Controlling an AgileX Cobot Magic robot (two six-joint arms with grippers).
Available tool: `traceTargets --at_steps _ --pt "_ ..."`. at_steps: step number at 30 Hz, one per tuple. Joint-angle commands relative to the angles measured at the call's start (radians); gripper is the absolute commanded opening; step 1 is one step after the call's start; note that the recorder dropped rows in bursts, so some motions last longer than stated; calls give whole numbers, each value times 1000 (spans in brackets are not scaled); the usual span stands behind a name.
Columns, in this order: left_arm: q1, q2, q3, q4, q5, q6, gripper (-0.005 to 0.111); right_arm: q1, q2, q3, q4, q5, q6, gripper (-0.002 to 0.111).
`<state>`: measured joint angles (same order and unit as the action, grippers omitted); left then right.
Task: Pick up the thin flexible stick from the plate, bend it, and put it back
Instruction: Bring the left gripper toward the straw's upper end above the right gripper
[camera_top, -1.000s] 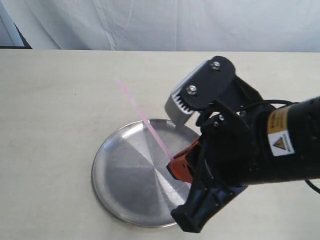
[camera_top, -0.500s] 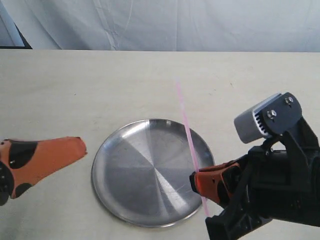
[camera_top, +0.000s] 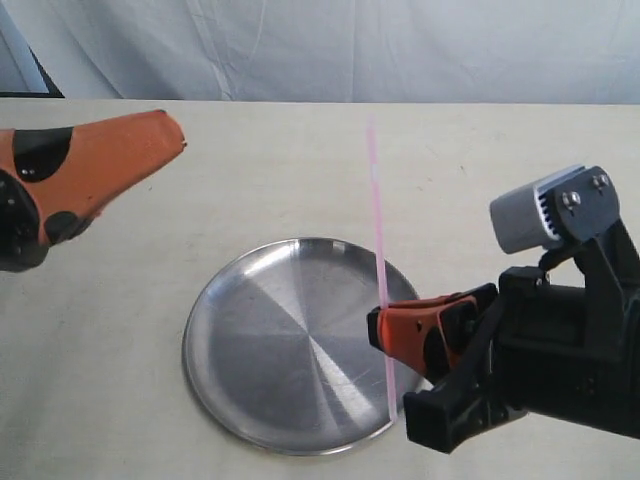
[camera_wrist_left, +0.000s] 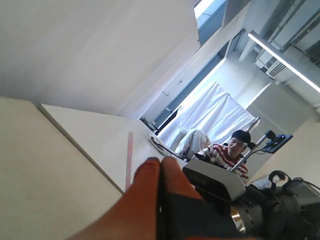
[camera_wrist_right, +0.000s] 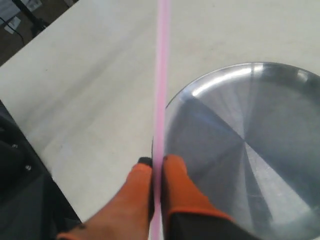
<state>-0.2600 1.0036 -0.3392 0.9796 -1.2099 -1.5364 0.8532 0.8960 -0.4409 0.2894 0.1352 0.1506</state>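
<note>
1. The stick (camera_top: 379, 250) is off the plate (camera_top: 260, 340), held by the right gripper (camera_top: 380, 328), which is clamped on it near its lower end.
2. In the exterior view the stick is straight and runs almost vertically up the picture. Its upper end shows against the table (camera_top: 120, 300) beyond the plate's far rim. A short lower end pokes out past the gripper at the plate's right edge.
3. In the right wrist view the stick (camera_wrist_right: 161, 75) passes between the two orange fingers (camera_wrist_right: 176, 175) of the right gripper (camera_wrist_right: 158, 167), which press on it from both sides. The plate (camera_wrist_right: 240, 150) lies beside it on the table (camera_wrist_right: 75, 90).
4. The plate sits flat on the pale table, just left of the right gripper.
5. The left gripper (camera_top: 172, 132) is at the upper left of the exterior view, well apart from the stick and the plate.
6. In the left wrist view the left gripper (camera_wrist_left: 160, 162) has its tips pressed together with no gap, gripping nothing. The stick (camera_wrist_left: 129, 160) shows beyond them.
</note>
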Motion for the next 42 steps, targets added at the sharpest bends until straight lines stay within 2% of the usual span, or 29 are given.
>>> traceTargets --at_steps 1,9,12,14,16,22,24,26,32,42 --pt "-11 2 -25 -23 -11 136 0 -5 10 5 19 -87 -1 -1" --pt "-11 2 -28 56 -11 133 0 -5 71 5 19 -85 -1 -1" --pt "-11 5 -28 110 115 35 1 -5 78 5 27 -97 -1 -1" --pt "-11 15 -28 148 168 6 6 -3 78 -2 32 -98 -1 -1" --pt "-11 34 -28 168 134 4 15 -1 78 -16 32 -89 1 -1" --pt "-11 96 -62 137 66 -64 54 69 83 -54 32 -92 1 -1" --pt "-11 115 -82 127 44 -138 60 87 99 -64 32 -88 1 -1" --pt "-11 130 -106 136 15 -203 61 97 114 -72 41 -86 1 -1" --pt "-11 157 -131 254 20 -214 60 141 145 -114 41 -96 1 -1" --pt "-11 161 -131 269 30 -208 60 154 196 -202 34 -52 -1 -1"
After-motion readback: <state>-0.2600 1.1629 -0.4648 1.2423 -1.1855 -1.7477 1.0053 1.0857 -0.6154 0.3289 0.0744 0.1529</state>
